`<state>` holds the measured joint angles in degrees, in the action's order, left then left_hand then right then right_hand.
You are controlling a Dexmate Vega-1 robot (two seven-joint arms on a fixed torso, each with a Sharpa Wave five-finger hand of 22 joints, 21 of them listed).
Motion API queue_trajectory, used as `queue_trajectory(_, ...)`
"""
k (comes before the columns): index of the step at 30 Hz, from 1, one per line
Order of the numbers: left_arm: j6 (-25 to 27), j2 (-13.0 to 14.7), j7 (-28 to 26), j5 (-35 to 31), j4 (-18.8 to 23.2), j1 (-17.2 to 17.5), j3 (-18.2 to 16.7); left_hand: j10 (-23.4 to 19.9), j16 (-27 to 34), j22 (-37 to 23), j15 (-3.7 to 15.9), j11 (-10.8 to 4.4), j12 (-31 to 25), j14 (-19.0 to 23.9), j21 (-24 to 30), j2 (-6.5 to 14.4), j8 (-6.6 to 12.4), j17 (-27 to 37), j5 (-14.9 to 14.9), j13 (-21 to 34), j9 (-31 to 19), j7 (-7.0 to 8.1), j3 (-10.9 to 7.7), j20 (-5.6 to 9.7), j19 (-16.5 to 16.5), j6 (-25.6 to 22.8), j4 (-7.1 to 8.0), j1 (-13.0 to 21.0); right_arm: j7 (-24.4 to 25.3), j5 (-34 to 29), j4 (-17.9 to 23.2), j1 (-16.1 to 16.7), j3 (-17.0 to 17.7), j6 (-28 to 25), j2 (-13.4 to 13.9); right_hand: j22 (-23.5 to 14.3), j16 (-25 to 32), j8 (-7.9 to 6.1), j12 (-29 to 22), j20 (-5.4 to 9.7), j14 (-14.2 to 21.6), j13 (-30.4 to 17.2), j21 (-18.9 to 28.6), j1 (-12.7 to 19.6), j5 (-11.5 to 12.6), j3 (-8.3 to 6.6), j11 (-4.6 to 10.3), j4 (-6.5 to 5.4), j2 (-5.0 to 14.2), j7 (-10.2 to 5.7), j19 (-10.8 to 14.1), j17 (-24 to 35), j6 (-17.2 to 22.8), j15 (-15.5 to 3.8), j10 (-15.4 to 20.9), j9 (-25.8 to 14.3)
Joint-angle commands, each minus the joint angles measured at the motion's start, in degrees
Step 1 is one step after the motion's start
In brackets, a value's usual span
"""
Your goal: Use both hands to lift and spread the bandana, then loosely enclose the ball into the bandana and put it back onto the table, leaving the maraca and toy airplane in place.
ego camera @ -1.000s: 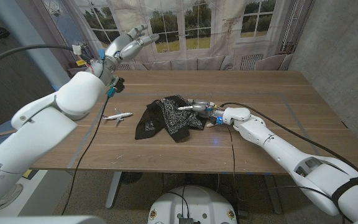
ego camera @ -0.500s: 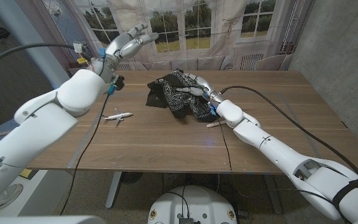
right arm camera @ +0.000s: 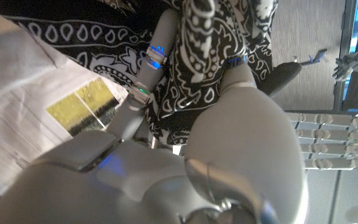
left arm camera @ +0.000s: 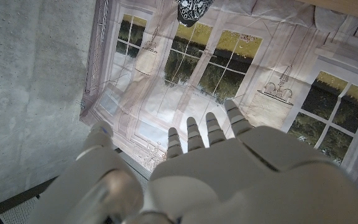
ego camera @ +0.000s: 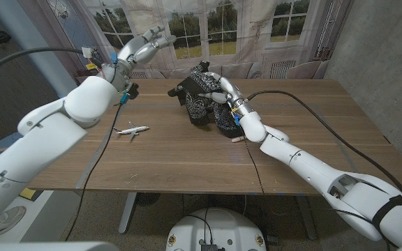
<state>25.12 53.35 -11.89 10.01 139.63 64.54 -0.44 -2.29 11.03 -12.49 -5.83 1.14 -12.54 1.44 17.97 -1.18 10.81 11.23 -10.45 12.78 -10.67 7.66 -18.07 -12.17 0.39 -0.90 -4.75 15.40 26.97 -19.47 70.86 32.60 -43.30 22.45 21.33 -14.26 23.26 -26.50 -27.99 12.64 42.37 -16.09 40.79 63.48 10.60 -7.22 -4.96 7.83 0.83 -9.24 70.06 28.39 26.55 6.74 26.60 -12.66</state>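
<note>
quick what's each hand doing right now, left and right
Left hand: open, raised off the table, holding nothing.
Right hand: fingers closed on the bandana, lifting it off the table.

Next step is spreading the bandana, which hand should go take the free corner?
Left. The right hand already holds the bandana up off the table; the left hand is raised, empty, fingers apart, beside the cloth.

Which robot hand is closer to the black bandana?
The right hand. It grips the bandana and holds it above the table. The left hand is raised high off to the side, holding nothing.
</note>
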Motion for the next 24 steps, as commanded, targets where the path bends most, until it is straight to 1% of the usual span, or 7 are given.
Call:
queue_trajectory(1,-0.9,0.5,-0.1,0.5,-0.8,0.2,-0.4,0.3,0.2,-0.2,-0.08,-0.02,-0.3,-0.5,-0.4,0.0,0.37,0.0,-0.3,0.1,-0.1,-0.05,-0.03,-0.07,-0.5,0.1,-0.39,-0.2,10.7,-24.8,2.4,-4.2,-7.4,-7.6,4.1,-0.2,-0.3,-0.25,0.4,-0.07,10.7,-0.5,0.7,8.6,0.4,-14.75,5.77,2.40,6.51,5.14,-0.7,0.4,9.4,-19.83,5.1,-0.2)
queue_trajectory(3,-1.0,0.5,-0.2,0.6,-0.8,0.3,-0.4,0.4,0.2,-0.2,-0.06,-0.07,-0.3,-0.5,-0.4,0.0,0.35,0.0,-0.3,0.1,-0.1,-0.04,-0.03,-0.07,-0.6,0.1,-0.41,-0.2,9.6,-25.5,2.4,-5.1,-8.4,-7.1,4.8,-0.2,-0.4,-0.33,0.5,-0.07,10.7,-0.5,0.9,9.0,0.4,-14.72,5.96,2.41,6.49,5.14,-1.0,0.4,9.7,-19.91,5.1,-0.2)
queue_trajectory(6,-0.9,0.5,-0.4,0.7,-0.6,0.7,-0.7,0.4,0.2,-0.2,-0.05,-0.04,-0.3,-0.5,-0.4,0.0,0.37,0.0,-0.3,0.1,-0.1,-0.03,-0.02,-0.07,-0.6,0.1,-0.45,-0.3,13.0,-26.9,1.3,-5.5,-9.2,-7.2,4.5,-0.3,-0.4,-0.39,0.6,-0.06,10.6,-0.4,1.2,9.7,0.4,-14.65,6.41,2.37,6.51,5.13,-1.4,0.6,10.0,-19.95,5.3,-0.3)
queue_trajectory(13,-0.7,0.6,-0.7,0.4,0.4,1.5,-1.3,0.4,0.2,-0.2,-0.13,-0.18,-0.3,-0.5,-0.4,0.1,0.38,0.0,-0.3,0.1,-0.1,-0.03,-0.01,-0.07,-0.6,0.0,-0.50,-0.3,31.5,-34.6,-6.6,-8.3,-13.5,-5.5,3.2,-0.7,-0.5,-0.96,0.2,-0.09,10.7,-0.6,2.6,11.8,0.5,-13.96,7.33,2.40,5.81,4.89,-2.2,1.2,12.0,-20.16,7.4,-0.4)
queue_trajectory(15,-0.6,0.5,-0.7,0.5,0.6,1.7,-1.3,0.3,0.2,-0.2,-0.10,-0.14,-0.4,-0.5,-0.4,0.1,0.38,0.0,-0.3,0.1,-0.1,0.00,-0.01,-0.07,-0.6,0.0,-0.52,-0.3,34.7,-36.1,-8.2,-9.4,-15.2,-4.1,3.5,-0.7,-0.5,-1.00,0.0,-0.08,10.7,-0.6,2.7,12.0,0.5,-13.88,7.46,2.44,5.68,4.76,-2.3,1.3,12.2,-20.19,7.8,-0.4)
queue_trajectory(18,-0.7,0.5,-0.7,0.3,0.9,1.9,-1.4,0.4,0.2,-0.2,-0.10,-0.06,-0.4,-0.6,-0.4,0.1,0.39,0.0,-0.3,0.1,-0.1,0.02,0.00,-0.07,-0.6,0.0,-0.53,-0.3,36.6,-38.4,-8.9,-11.1,-17.8,-2.1,4.6,-0.9,-0.5,-1.32,-0.2,0.03,11.0,-0.7,3.4,13.5,0.5,-13.45,7.95,2.72,4.74,4.54,-2.9,1.5,13.3,-20.35,8.7,-0.4)
queue_trajectory(24,-0.3,0.6,-0.8,-0.1,1.7,2.0,-1.3,0.4,0.3,-0.2,-0.02,-0.16,-0.4,-0.5,-0.5,0.1,0.41,0.0,-0.3,0.1,-0.1,0.01,0.02,-0.08,-0.6,0.0,-0.58,-0.4,32.9,-40.1,-5.8,-12.5,-20.6,1.5,7.8,-1.2,-0.3,-1.36,-0.1,0.11,11.7,-0.8,4.2,15.0,0.5,-13.06,7.92,2.71,4.15,4.78,-3.5,1.9,13.9,-20.36,9.0,-0.4)
